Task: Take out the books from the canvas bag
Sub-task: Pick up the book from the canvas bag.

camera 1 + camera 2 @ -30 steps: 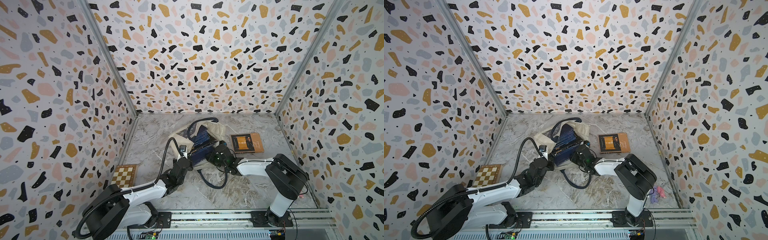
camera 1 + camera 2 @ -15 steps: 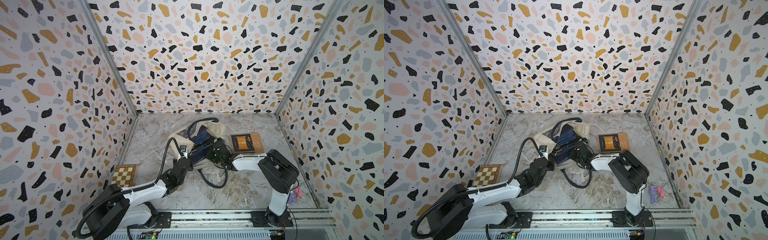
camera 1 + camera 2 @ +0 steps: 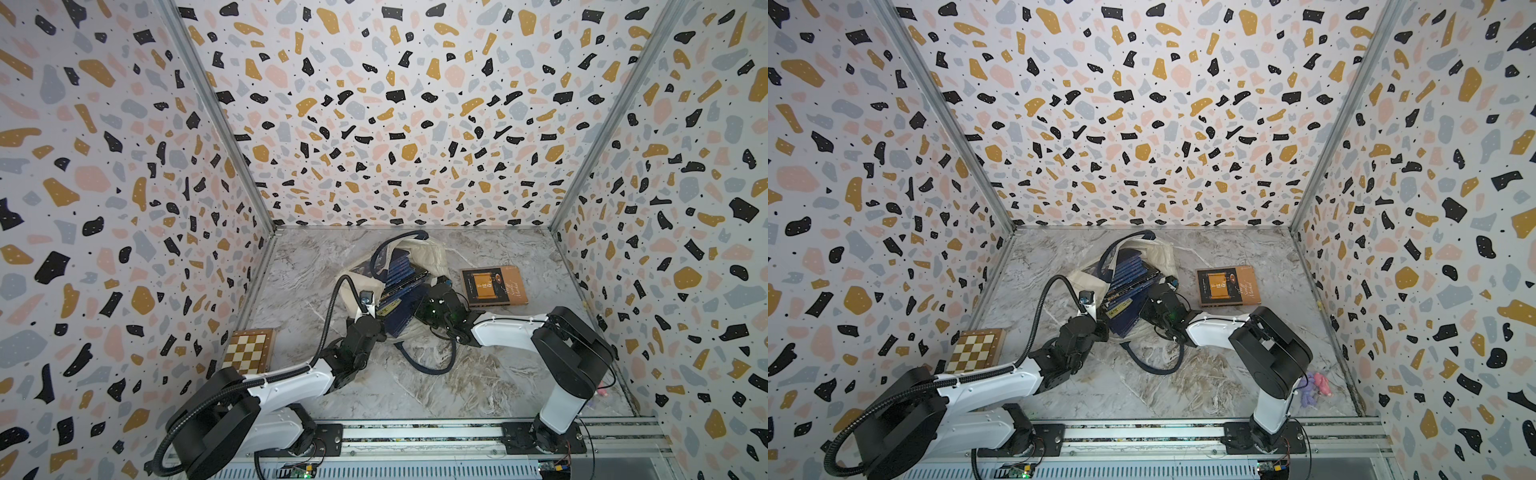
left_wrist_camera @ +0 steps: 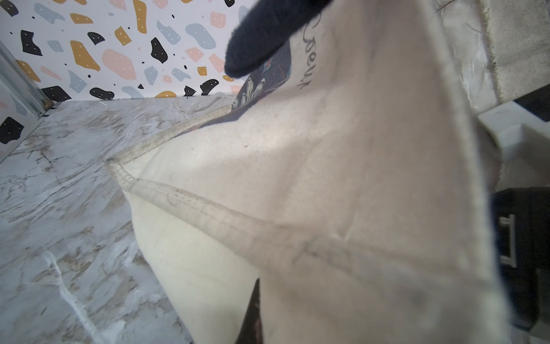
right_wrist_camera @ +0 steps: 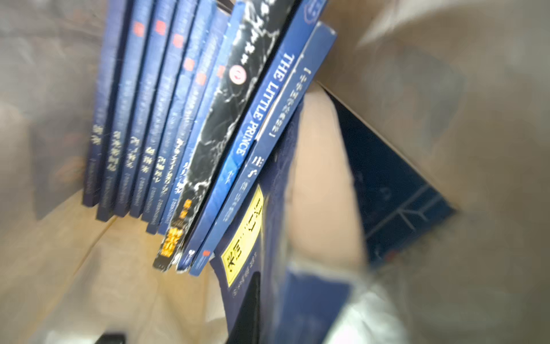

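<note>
Bag [image 3: 424, 253]: cream canvas, lying slumped on its side on the marble floor [image 3: 316, 266], mouth facing the arms. Visible in both top views.

Books [image 3: 401, 278]: still inside the bag. A row of thin navy spines leans together in the mouth. The right wrist view shows them [image 5: 166, 119] packed side by side against the canvas, with one black marbled spine among them. A yellow-label book [image 5: 244, 238] sits at the end of the row nearest the camera, its cover facing out. Its label also shows in a top view [image 3: 388, 307].

Left gripper [image 3: 374, 322]: at the bag's near rim, on the left arm's side. Jaws are pressed together on a fold of canvas. In the left wrist view the bag cloth [image 4: 327, 178] creases down over a dark finger [image 4: 253, 309].

Right gripper [image 3: 422, 305]: at the bag's mouth, on the right arm's side, touching the books. The wrist view is blurred. A finger [image 5: 247, 309] lies against the yellow-label book, but I cannot tell whether the jaws grip it.

Handle [image 3: 432, 365]: a navy loop trailing on the floor in front of the bag.

Brown book [image 3: 493, 286]: flat on the floor just beside the bag, on the right arm's side.

Chessboard [image 3: 249, 351]: well apart from the bag, on the left arm's side.
</note>
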Tool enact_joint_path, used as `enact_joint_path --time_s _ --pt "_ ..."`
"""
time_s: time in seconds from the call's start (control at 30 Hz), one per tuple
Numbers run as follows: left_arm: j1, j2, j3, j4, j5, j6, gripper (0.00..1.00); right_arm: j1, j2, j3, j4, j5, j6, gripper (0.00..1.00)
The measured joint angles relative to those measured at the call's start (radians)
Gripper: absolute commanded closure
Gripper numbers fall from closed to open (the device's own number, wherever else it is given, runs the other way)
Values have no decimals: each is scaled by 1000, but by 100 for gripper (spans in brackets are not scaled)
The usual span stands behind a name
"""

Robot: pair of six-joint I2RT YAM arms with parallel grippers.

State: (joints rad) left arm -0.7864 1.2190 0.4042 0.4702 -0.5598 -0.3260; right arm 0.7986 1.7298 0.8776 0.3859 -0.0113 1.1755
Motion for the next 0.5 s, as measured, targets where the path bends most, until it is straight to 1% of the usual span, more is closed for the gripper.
enact_joint_path --time_s 0.07,0.2,0.5 --pt "0 0 0 0 0 0 100 0 -27 -16 -11 -11 -5 100" --pt "0 0 0 0 0 0 100 0 -91 -55 -15 -24 -16 100" --pt "0 0 0 -1 1 0 100 2 -303 -117 -29 -19 -101 100"
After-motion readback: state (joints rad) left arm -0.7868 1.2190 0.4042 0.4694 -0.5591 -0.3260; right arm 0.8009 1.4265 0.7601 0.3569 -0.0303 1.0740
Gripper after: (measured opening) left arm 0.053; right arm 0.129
